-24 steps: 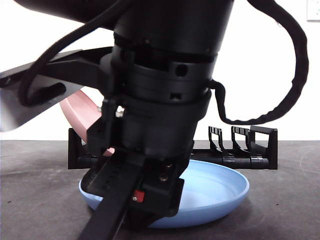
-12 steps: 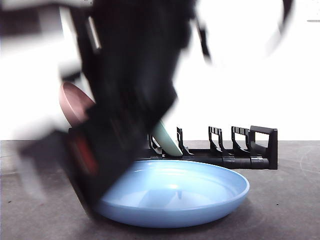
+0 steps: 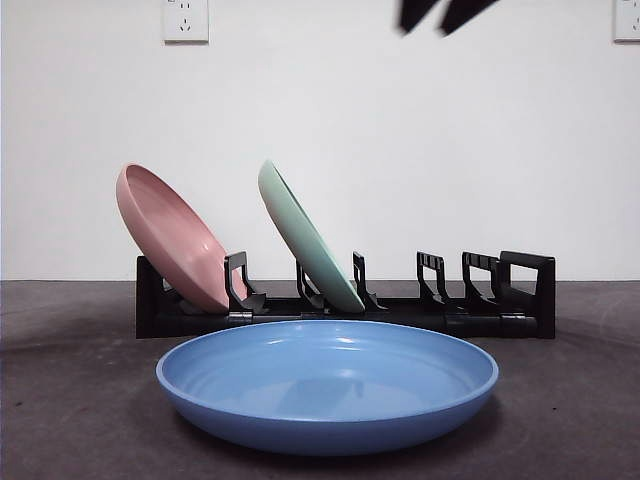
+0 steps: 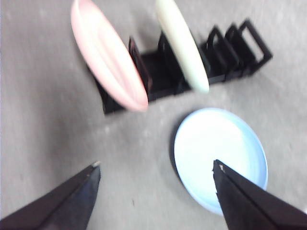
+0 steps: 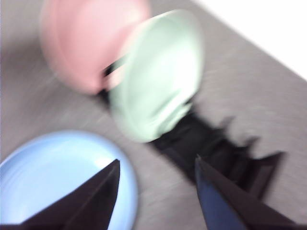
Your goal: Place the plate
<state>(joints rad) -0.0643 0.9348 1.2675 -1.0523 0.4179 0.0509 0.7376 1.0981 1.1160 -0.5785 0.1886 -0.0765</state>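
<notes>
Arm having just cleared the front view, blue plate [image 3: 327, 385] is lying flat on tabletop [image 3: 70, 400], at rack's [image 3: 345, 310] 6 o'clock; both blurry grippers' fingers seemingly spread, empty, suggesting placement done

From my feed: plain white wall [image 3: 330, 120] out back, two power outlets [image 3: 186, 20] up high, and a dark grey speckled tabletop [image 3: 70, 400].

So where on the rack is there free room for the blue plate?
The slots right of the green plate, toward the rack's far end, stand free. The left end is crowded by the pink plate. The blue plate lies on the table in front.
</notes>
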